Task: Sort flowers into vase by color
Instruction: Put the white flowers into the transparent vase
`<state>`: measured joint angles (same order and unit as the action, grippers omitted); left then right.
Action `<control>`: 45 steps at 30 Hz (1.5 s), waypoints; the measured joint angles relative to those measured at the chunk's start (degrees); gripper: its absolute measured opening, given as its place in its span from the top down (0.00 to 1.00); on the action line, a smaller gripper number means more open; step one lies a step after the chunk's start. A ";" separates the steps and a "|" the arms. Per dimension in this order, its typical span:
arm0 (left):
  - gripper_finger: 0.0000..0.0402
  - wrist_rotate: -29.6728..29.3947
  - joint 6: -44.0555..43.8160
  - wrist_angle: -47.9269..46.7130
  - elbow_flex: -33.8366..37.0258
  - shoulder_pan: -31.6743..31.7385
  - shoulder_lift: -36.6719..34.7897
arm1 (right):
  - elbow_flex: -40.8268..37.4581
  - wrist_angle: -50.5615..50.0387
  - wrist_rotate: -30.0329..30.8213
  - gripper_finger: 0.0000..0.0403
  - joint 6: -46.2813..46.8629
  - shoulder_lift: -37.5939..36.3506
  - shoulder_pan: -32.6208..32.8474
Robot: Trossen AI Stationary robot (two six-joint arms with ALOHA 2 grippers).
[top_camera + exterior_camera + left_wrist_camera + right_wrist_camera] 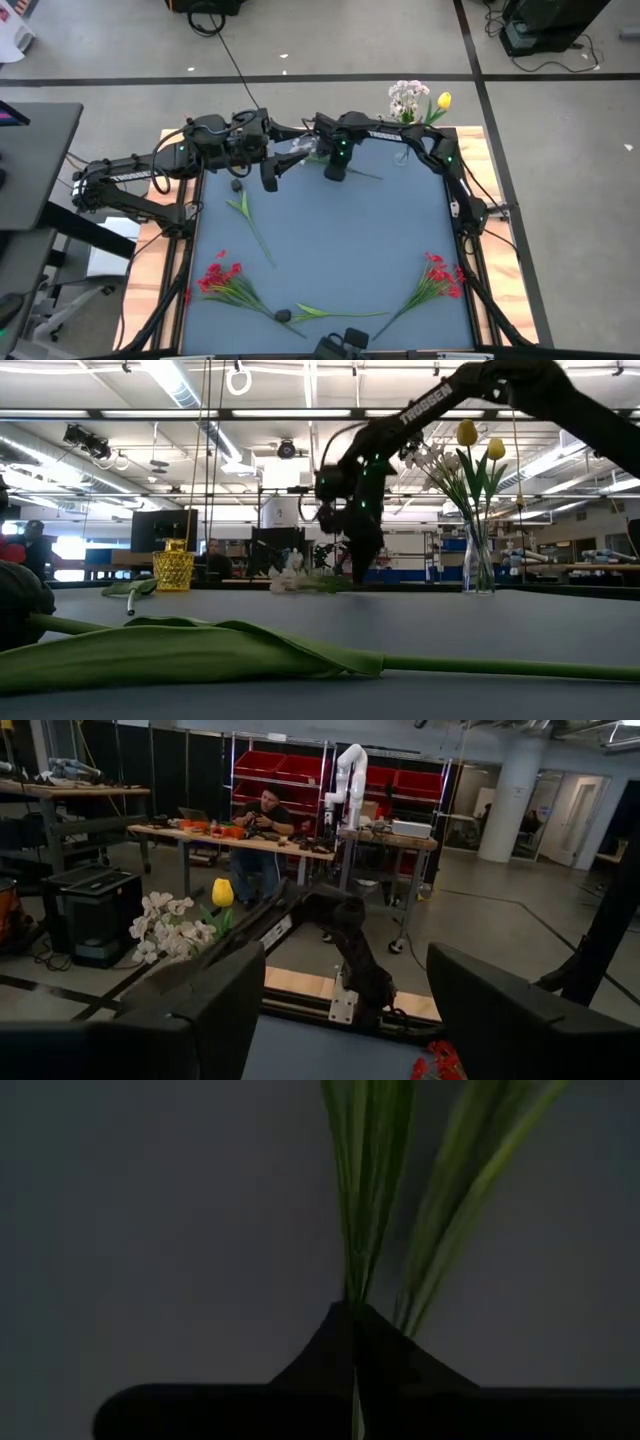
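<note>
A white-blossomed flower spray (303, 151) lies on the blue mat near the far edge, its green stem (366, 175) running toward the right. My right gripper (336, 172) points down at this stem and is shut on it. My left gripper (270, 180) hangs open and level above the mat, left of the spray, with nothing between its fingers. A glass vase (478, 563) at the far right holds white blossoms (408, 98) and yellow tulips (444, 100). Two red sprays (220, 278) (441, 276) lie flat near the front. My right gripper pinches the white spray's thin green stem (352, 1285) between its two fingertips (380, 1360), where the leaves fan out. The fingers come from above, pointing down, and lie across the stem. The spray rests on the mat.
A gold vase (174, 568) stands at the far left of the table. A dark-bloomed stem (250, 220) lies left of centre, and another dark bloom with broad leaves (325, 312) lies at the front edge. The mat's middle (350, 240) is bare. People sit in the room beyond.
</note>
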<state>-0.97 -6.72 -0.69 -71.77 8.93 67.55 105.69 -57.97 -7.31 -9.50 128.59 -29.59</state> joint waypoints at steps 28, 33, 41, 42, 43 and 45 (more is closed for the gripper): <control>0.29 0.00 0.00 -0.02 0.00 0.00 0.00 | -30.27 32.08 17.98 1.00 31.17 -45.87 15.04; 0.29 -0.01 -0.02 -0.02 0.00 0.00 0.00 | -42.04 42.44 28.25 1.00 32.39 -57.59 20.34; 0.29 0.00 -0.02 -0.02 0.00 0.00 0.00 | -51.21 52.36 54.52 1.00 24.66 -72.67 28.47; 0.29 0.00 -0.02 -0.02 0.00 0.00 0.00 | -51.90 53.64 57.03 1.00 22.91 -74.16 28.99; 0.29 -0.02 0.00 -0.02 0.00 0.00 0.00 | -52.61 55.04 59.04 1.00 21.01 -75.42 29.33; 0.29 0.00 0.00 -0.02 0.00 0.00 0.00 | -54.02 58.27 61.68 1.00 16.55 -77.55 29.48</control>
<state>-0.97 -6.72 -0.71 -71.77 8.93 67.55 51.67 0.30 54.37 7.05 51.04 -0.10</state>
